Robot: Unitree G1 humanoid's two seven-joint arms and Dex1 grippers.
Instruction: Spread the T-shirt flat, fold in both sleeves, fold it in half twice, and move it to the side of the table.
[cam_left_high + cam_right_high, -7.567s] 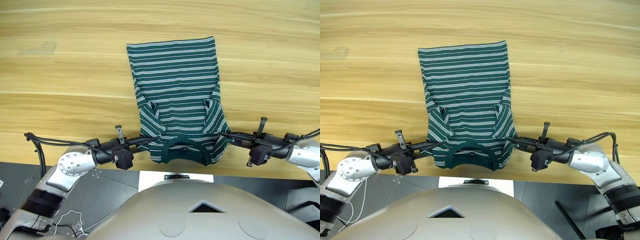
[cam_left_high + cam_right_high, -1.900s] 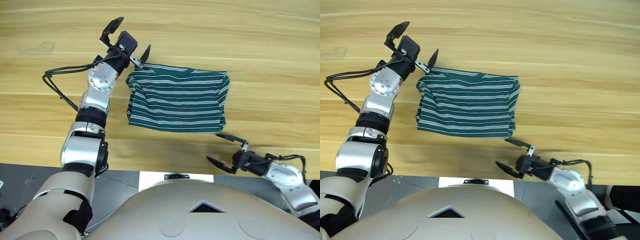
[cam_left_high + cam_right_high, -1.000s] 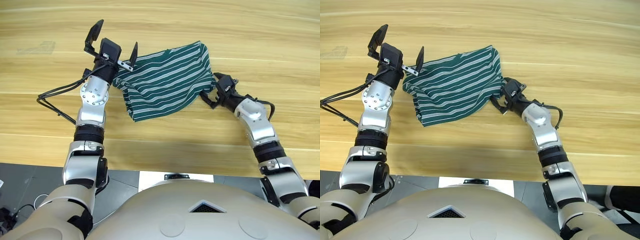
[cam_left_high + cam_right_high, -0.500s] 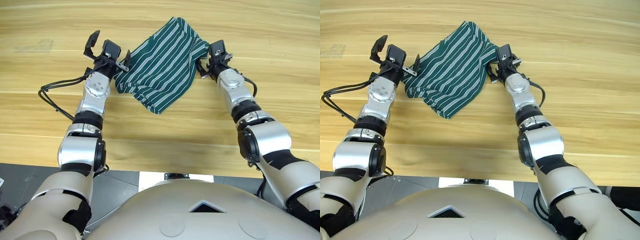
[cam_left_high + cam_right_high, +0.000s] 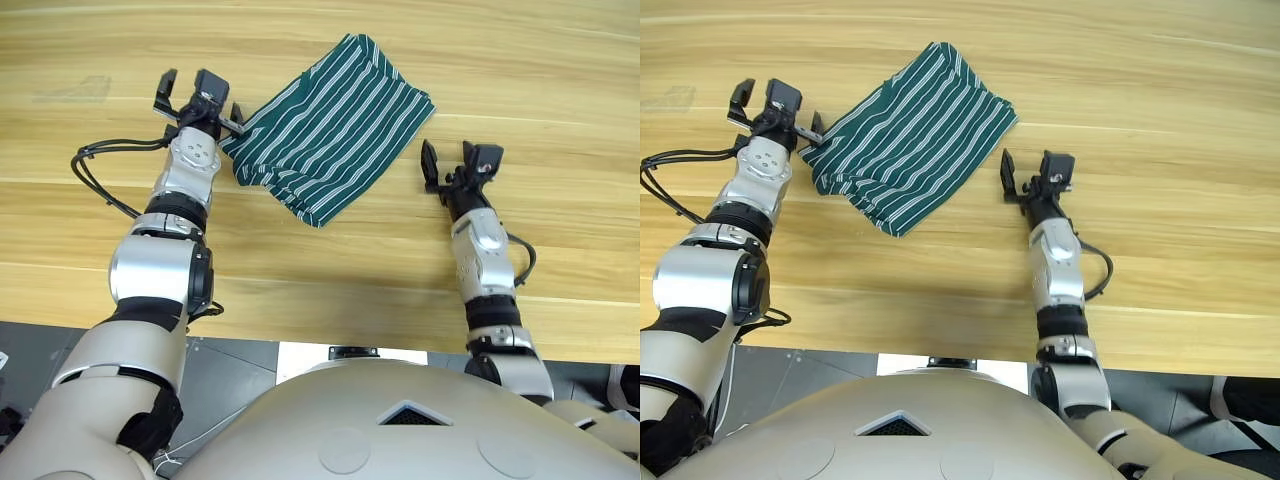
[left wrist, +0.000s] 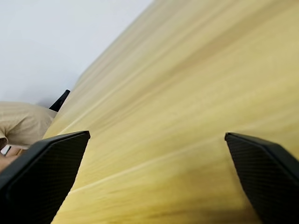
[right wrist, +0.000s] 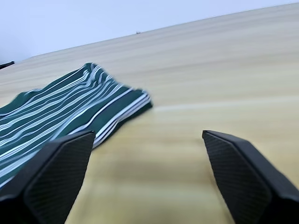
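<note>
Probably soft, light and limp, the folded striped T-shirt [image 5: 325, 130] needs pinching through all layers at its corners; left gripper [image 5: 198, 96] and right gripper [image 5: 447, 165] gape wide, empty.

1. Matte black two-finger left pincer [image 5: 199, 95], its fingertips [image 6: 42, 172] faced with cross-hatched pads.
2. Just behind it, a round silver wrist housing [image 5: 192, 158] with small screws.
3. Black cables [image 5: 95, 160] loop off that wrist.
4. Black right pincer [image 5: 447, 165]; behind it, a silver forearm [image 5: 480, 250] with a thin black cable [image 5: 524, 262].
</note>
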